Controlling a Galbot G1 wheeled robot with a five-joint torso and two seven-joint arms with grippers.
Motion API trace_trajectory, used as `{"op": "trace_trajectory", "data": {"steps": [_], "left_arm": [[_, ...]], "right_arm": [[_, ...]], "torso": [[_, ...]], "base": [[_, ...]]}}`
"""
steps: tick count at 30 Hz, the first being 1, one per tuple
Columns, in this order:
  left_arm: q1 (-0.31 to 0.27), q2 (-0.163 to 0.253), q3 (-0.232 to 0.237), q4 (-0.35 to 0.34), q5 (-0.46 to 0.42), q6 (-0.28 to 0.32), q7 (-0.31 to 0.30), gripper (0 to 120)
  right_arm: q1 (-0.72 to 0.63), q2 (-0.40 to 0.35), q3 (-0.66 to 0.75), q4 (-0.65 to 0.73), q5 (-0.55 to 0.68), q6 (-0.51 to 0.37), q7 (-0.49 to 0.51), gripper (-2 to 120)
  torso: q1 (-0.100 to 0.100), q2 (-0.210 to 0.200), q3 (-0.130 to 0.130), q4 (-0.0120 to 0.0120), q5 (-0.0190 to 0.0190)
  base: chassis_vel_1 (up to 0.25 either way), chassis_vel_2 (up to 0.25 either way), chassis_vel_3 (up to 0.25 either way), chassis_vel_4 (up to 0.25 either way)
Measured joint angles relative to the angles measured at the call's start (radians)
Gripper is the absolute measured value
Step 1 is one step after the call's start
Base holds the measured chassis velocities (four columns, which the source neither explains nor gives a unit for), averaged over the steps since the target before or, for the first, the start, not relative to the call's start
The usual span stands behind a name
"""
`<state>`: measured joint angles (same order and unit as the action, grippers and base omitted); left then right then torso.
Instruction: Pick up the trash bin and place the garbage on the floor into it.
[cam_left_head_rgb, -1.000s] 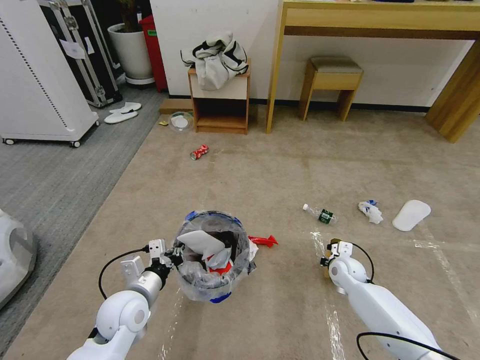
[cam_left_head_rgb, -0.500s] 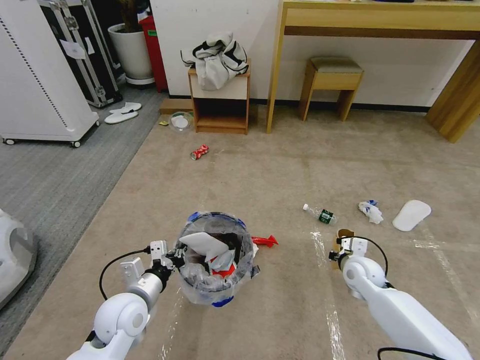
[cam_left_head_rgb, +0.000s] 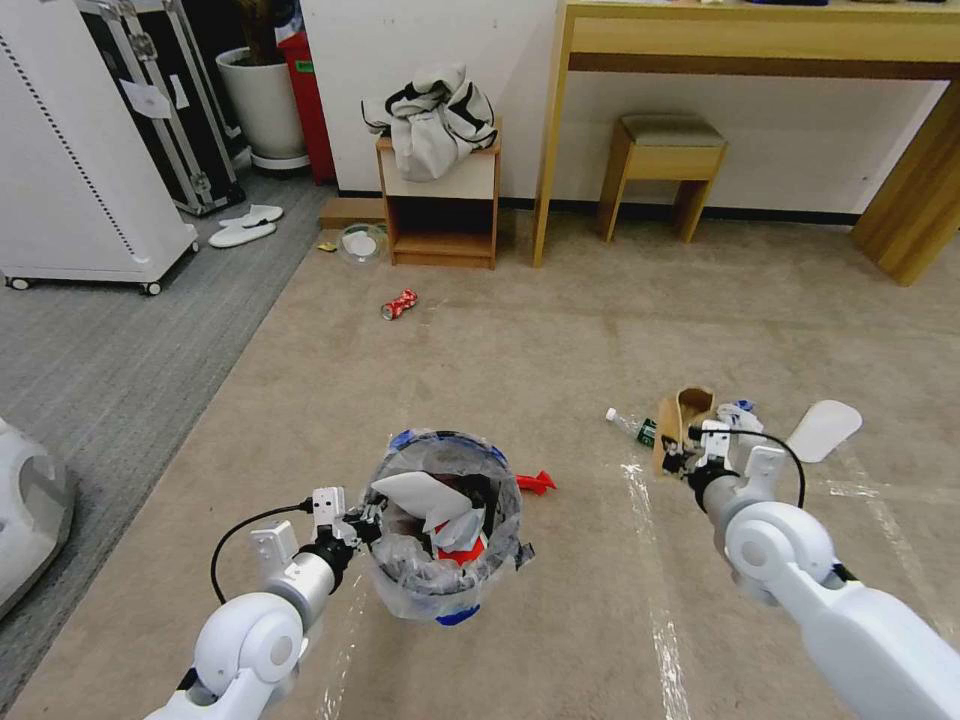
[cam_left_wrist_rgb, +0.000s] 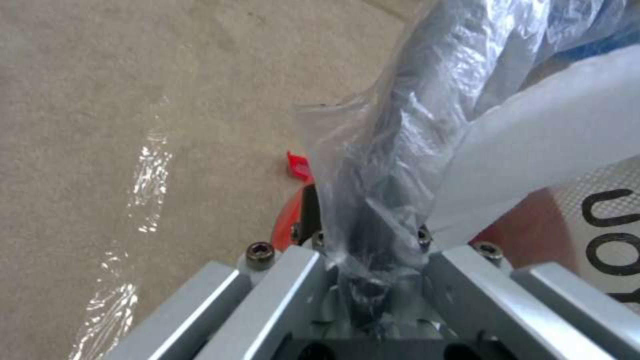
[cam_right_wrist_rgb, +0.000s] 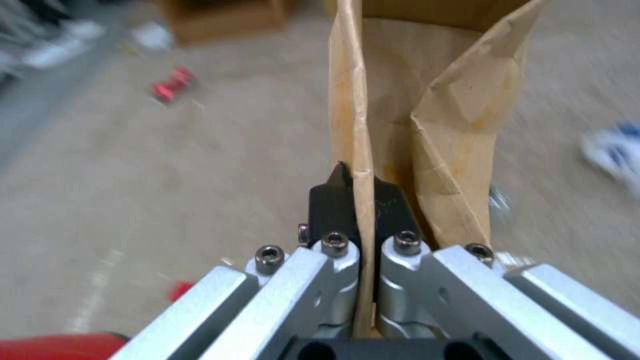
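The trash bin (cam_left_head_rgb: 445, 575), blue and red with a crinkled clear bag, hangs above the beige floor (cam_left_head_rgb: 560, 330), holding white paper and red scraps. My left gripper (cam_left_head_rgb: 362, 522) is shut on its near left rim; in the left wrist view the gripper (cam_left_wrist_rgb: 373, 250) pinches the bagged rim (cam_left_wrist_rgb: 387, 165). To the right, my right gripper (cam_left_head_rgb: 690, 455) is shut on a brown carton (cam_left_head_rgb: 682, 415), lifted and upright. The right wrist view shows the gripper (cam_right_wrist_rgb: 360, 200) clamping the carton's (cam_right_wrist_rgb: 427, 100) wall. More garbage lies around: a red wrapper (cam_left_head_rgb: 535, 483), a bottle (cam_left_head_rgb: 622, 421), a tissue (cam_left_head_rgb: 742, 413), a crushed can (cam_left_head_rgb: 400, 303).
A flat white slipper (cam_left_head_rgb: 825, 428) lies right of the tissue; a pair of slippers (cam_left_head_rgb: 245, 225) sits on the grey carpet. A small cabinet (cam_left_head_rgb: 440, 215) with a jacket, a stool (cam_left_head_rgb: 662, 165) and a desk (cam_left_head_rgb: 760, 40) line the far wall. White tape lines (cam_left_head_rgb: 660, 620) cross the carpet.
My right gripper has risen and moved forward and right with the brown carton, lifting it off the floor. The bin in my left gripper has shifted slightly right.
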<state>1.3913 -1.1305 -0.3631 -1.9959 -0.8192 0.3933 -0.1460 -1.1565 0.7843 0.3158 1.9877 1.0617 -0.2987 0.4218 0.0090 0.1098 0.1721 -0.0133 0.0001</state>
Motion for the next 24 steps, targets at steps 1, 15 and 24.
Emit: {"op": "trace_trajectory", "data": {"steps": [1,15,24], "left_arm": [[0.000,-0.001,0.004,0.000,0.000,0.001,0.000,1],[0.001,-0.001,0.026,-0.002,-0.010,0.010,-0.007,1],[0.003,0.003,0.049,-0.011,-0.016,0.014,-0.009,1]], "right_arm": [[-0.010,-0.010,0.014,0.031,0.000,0.012,-0.022,0],[-0.050,-0.061,0.069,0.194,-0.032,0.152,-0.285,0],[-0.045,-0.061,-0.028,0.216,-0.115,0.209,-0.436,0]], "torso": [[0.000,0.000,0.000,0.0000,0.0000],[0.000,0.000,0.000,0.0000,-0.0001],[0.000,0.000,0.000,0.0000,-0.0001]], "base": [[0.000,0.000,0.000,0.000],[0.000,0.000,0.000,0.000],[0.000,0.000,0.000,0.000]]}}
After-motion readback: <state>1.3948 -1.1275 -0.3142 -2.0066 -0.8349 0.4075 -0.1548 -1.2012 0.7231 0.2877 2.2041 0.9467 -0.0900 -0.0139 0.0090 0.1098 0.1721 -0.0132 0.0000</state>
